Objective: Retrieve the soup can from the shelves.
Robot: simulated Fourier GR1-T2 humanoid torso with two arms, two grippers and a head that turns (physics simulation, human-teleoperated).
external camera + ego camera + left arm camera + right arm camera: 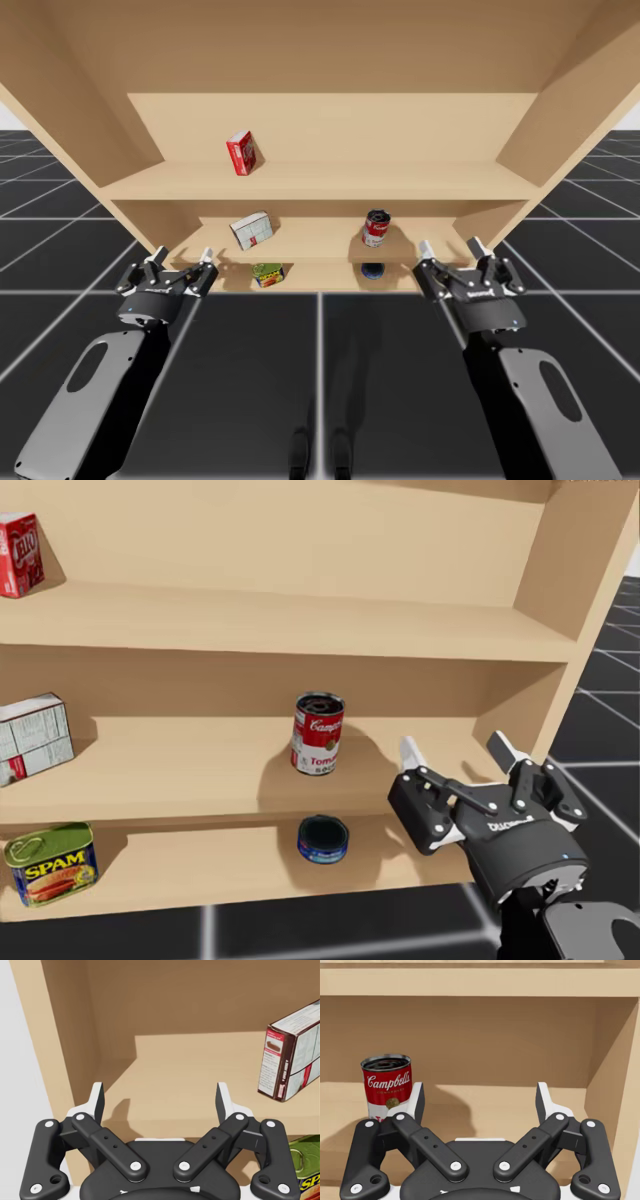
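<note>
The red and white soup can (375,229) (317,733) (386,1086) stands upright on the middle shelf (320,240) (200,765). My right gripper (452,249) (458,748) (480,1097) is open in front of that shelf, to the right of the can and apart from it. In the right wrist view the can stands ahead of the gripper, off to its left finger's side. My left gripper (181,258) (160,1099) is open at the shelves' left end, holding nothing.
A white box (251,230) (33,738) (293,1057) lies on the middle shelf. A red box (241,153) (20,554) stands on the top shelf. The bottom shelf holds a green and yellow tin (267,274) (50,862) (305,1166) and a flat blue can (372,270) (323,840).
</note>
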